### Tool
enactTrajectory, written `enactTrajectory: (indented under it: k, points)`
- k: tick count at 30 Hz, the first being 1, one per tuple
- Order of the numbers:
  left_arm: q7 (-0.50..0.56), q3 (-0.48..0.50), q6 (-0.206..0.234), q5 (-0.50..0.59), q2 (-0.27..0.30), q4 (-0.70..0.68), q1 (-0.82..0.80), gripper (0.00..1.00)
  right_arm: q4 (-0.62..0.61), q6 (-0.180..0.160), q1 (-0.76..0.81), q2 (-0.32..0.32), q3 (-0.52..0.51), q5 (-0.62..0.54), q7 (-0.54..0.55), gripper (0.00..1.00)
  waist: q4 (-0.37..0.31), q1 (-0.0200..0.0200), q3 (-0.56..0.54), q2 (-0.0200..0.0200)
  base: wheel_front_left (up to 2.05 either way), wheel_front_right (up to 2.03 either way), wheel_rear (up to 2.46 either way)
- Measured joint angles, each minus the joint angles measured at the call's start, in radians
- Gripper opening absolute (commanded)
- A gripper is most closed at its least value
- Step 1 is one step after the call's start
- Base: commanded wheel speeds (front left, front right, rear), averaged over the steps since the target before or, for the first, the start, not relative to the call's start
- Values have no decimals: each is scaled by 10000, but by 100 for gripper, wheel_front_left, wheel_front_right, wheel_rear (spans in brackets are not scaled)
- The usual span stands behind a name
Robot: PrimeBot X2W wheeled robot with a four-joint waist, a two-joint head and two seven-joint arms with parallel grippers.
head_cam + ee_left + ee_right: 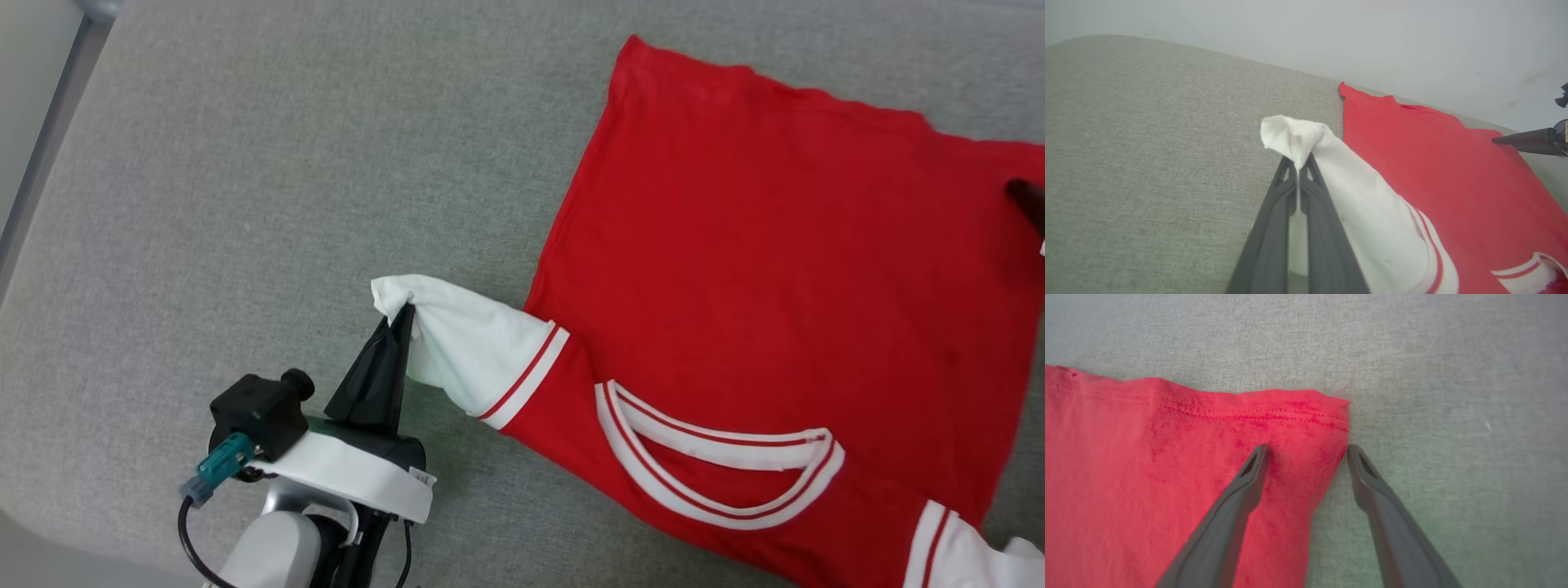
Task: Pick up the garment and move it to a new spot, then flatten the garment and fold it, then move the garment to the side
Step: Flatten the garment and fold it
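On grey cloth (245,204), left pincer (406,312) pinches the garment (775,286) by its sleeve (469,343); right pincer (1306,451) spread.

Left end effector (406,312) tightly closed; right end effector (1308,448) wide open.

We count one garment (784,269), two grippers, the left gripper (406,312) and right gripper (1306,449), on one grey surface (245,204).

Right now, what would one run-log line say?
shirt: spread, plain red up | left claw: shut on white sleeve | right claw: open, astride hem corner
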Motion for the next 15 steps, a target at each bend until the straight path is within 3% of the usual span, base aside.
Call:
enactTrajectory:
  k: [8,9,10,11,15]
  points:
    - [-173,-142,-159,12,-33,236,-346,0,832,0,-526,-105,-6,-364,1202,100,342,-2,504,0,0,0,0]
    - [-180,-165,-161,10,-40,278,-350,0,911,0,-566,-132,-35,-364,1413,88,353,-3,511,0,0,0,0]
    - [-184,-173,-171,-15,-52,324,-355,0,959,2,-590,-128,-107,-359,1524,36,358,-3,508,-1,0,0,0]
    - [-217,-173,-174,-44,-59,374,-357,0,986,6,-593,-125,-151,-362,1607,0,358,-3,494,0,0,0,0]
    - [-261,-138,-167,-67,-69,610,-368,0,1051,2,-546,-119,-138,-380,1722,0,325,-2,317,0,0,0,0]
